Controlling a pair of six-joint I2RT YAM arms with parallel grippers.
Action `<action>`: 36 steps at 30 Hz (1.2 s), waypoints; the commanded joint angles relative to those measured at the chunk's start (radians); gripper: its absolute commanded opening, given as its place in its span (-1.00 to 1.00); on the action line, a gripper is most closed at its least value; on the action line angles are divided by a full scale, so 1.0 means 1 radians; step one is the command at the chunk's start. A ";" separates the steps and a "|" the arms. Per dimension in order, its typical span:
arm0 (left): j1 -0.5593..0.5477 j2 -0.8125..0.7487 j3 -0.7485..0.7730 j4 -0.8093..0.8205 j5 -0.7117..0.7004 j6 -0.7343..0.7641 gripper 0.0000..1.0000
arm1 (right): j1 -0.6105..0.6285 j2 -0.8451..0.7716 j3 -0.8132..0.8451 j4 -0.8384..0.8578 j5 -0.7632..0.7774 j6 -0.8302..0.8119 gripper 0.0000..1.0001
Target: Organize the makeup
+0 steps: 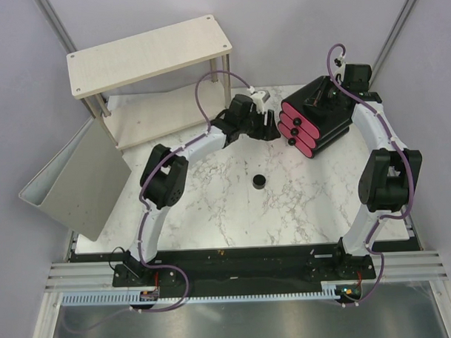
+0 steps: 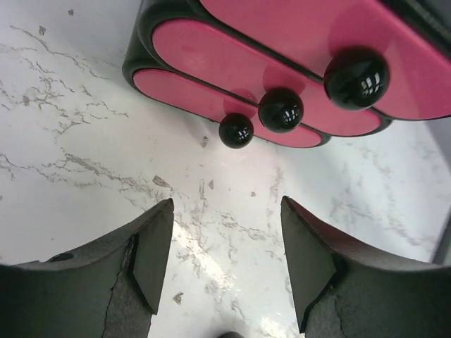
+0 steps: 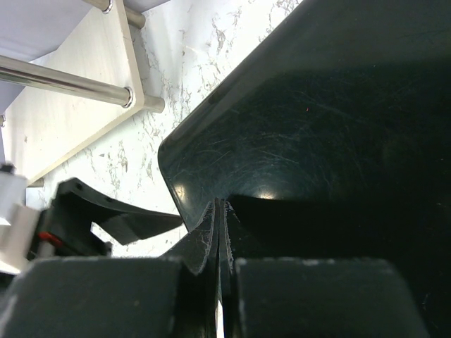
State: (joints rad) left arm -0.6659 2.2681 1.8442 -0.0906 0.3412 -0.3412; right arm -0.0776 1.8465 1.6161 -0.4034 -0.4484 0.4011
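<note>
A round black jar (image 1: 259,181) stands alone on the marble table, apart from both grippers. The green tubes, the black-and-gold case and the beige bottles are out of view. The black box with pink drawer fronts (image 1: 313,121) sits at the back right, tilted with its fronts facing left. My left gripper (image 1: 272,123) is open and empty just left of the fronts; in the left wrist view (image 2: 225,253) three black knobs (image 2: 280,110) lie ahead of it. My right gripper (image 1: 328,91) is shut, its tips (image 3: 220,211) pressed on the box's black top (image 3: 317,127).
A pale wooden two-tier shelf (image 1: 147,53) stands at the back left and also shows in the right wrist view (image 3: 63,105). A grey bin (image 1: 78,185) leans at the table's left edge. Grey walls close in behind.
</note>
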 commanded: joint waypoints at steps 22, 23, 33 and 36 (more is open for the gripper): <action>0.058 0.194 0.070 0.177 0.421 -0.818 0.26 | -0.010 0.040 -0.048 -0.137 0.054 -0.022 -1.00; 0.060 0.205 0.078 0.177 0.426 -0.841 0.25 | -0.008 0.040 -0.048 -0.137 0.054 -0.021 -1.00; 0.060 0.315 0.219 0.163 0.392 -0.901 0.16 | -0.008 0.036 -0.051 -0.137 0.053 -0.022 -1.00; 0.055 0.347 0.254 0.163 0.390 -0.917 0.15 | -0.010 0.036 -0.053 -0.135 0.051 -0.021 -1.00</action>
State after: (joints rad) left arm -0.6022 2.5763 2.0258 0.0513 0.7170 -1.1923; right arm -0.0826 1.8465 1.6142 -0.4015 -0.4507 0.4026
